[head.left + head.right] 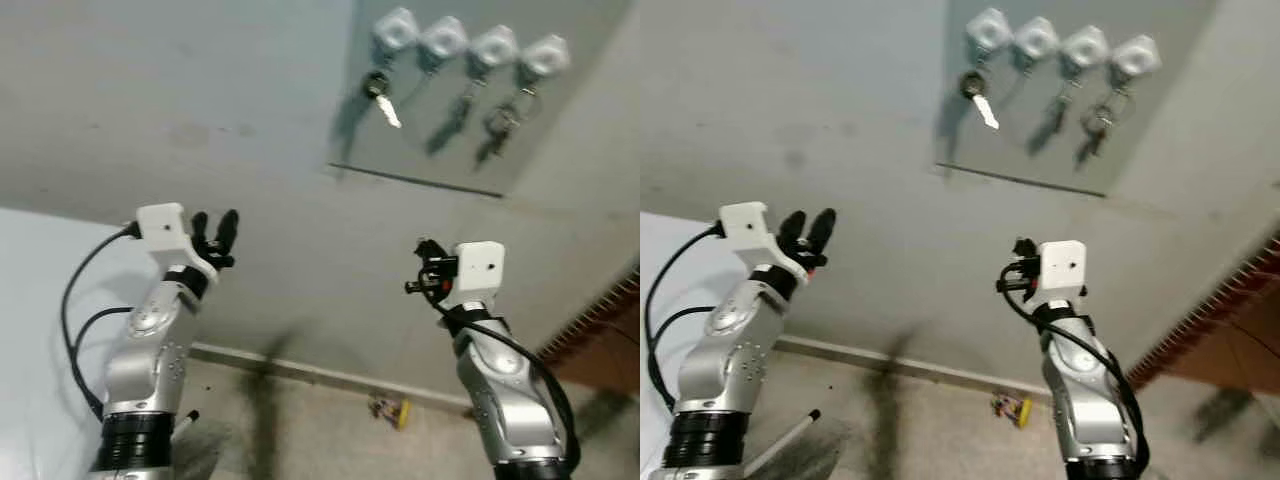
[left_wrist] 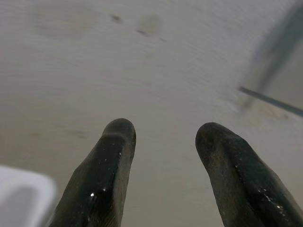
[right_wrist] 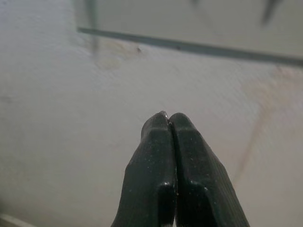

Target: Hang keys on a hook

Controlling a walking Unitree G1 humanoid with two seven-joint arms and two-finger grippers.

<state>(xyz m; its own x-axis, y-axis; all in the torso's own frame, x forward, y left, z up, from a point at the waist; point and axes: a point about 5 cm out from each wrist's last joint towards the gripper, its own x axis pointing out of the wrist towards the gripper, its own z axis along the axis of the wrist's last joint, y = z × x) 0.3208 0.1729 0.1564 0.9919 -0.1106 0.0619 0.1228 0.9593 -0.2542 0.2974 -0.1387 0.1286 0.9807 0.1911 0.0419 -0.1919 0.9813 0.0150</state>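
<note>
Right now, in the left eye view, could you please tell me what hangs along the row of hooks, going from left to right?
Black-headed key on first hook → bare second hook → dark key on third hook → key bunch on fourth hook.

You see four glossy white plastic hooks [image 1: 470, 42] on a smooth matt grey panel [image 1: 440, 150]; beneath them, shiny silver metal keys [image 1: 388, 108]. The black gripper fingers [image 2: 109, 175] look rubbery, faintly glossy.

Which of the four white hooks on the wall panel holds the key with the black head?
The leftmost hook holds it: a black-headed key with a bright silver blade. The third and fourth hooks carry darker, all-metal keys or key bunches.
</note>
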